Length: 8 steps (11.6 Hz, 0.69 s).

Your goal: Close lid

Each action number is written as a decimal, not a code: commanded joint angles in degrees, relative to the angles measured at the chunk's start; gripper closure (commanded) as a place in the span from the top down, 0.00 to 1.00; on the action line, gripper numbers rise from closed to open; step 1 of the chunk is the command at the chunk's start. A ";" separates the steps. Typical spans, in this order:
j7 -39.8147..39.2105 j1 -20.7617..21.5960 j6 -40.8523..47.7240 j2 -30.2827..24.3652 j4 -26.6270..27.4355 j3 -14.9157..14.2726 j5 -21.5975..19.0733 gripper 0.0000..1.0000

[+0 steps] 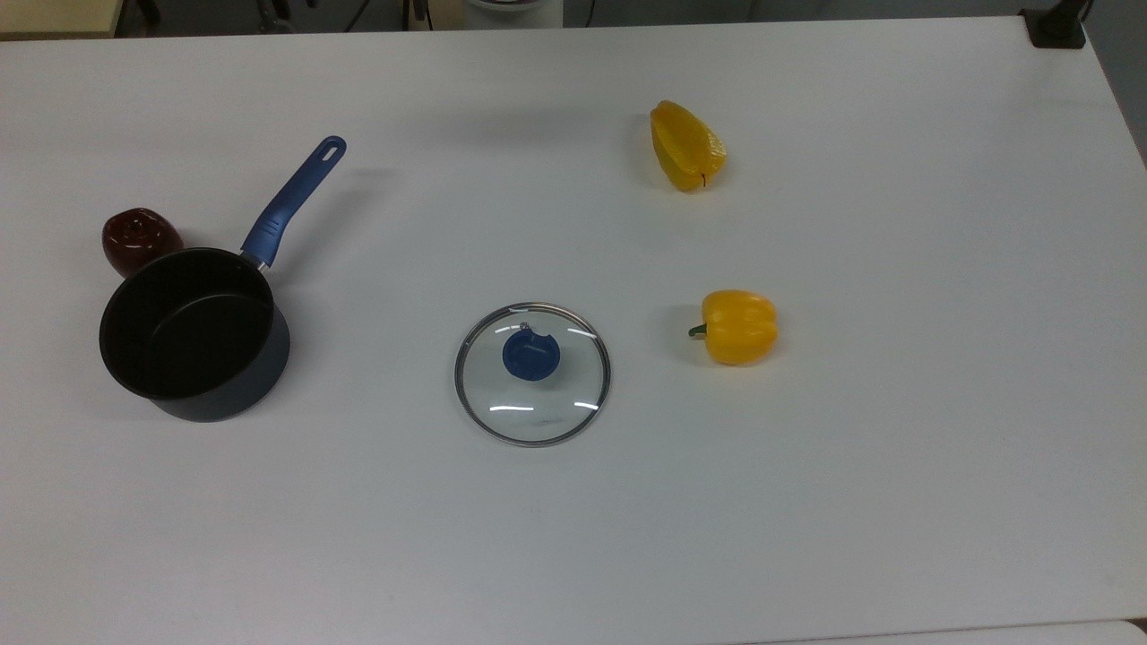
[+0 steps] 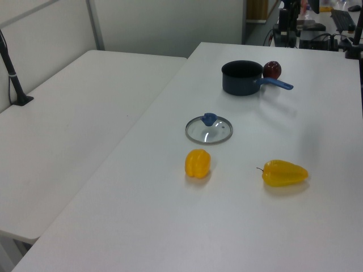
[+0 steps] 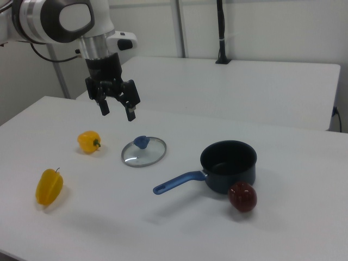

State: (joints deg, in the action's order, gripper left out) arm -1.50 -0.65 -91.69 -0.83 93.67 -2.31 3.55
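The round glass lid (image 1: 532,374) (image 2: 209,130) (image 3: 144,150) with a blue knob lies flat on the white table, apart from the pan. A dark saucepan (image 1: 193,333) (image 2: 243,77) (image 3: 228,165) with a blue handle stands open, toward the top view's left. In the right view my gripper (image 3: 117,111) hangs open in the air above the table, up and to the left of the lid, with nothing between its fingers.
Two yellow peppers (image 1: 738,326) (image 1: 685,146) lie at the top view's right of the lid. A dark red apple (image 1: 139,238) (image 3: 242,197) touches the pan's far side. A black post (image 2: 16,85) stands on the neighbouring table (image 3: 244,87).
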 commanded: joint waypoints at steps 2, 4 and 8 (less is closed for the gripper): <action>-0.87 0.13 -0.06 -0.92 0.64 -0.23 -0.91 1.00; -0.87 0.13 -0.06 -0.92 0.72 -0.23 -0.91 1.00; 1.57 1.09 -8.30 1.87 1.07 0.29 -2.57 1.00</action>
State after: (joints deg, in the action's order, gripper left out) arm -1.51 -0.30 -94.15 -0.61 93.81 -2.11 3.50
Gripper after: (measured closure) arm 0.000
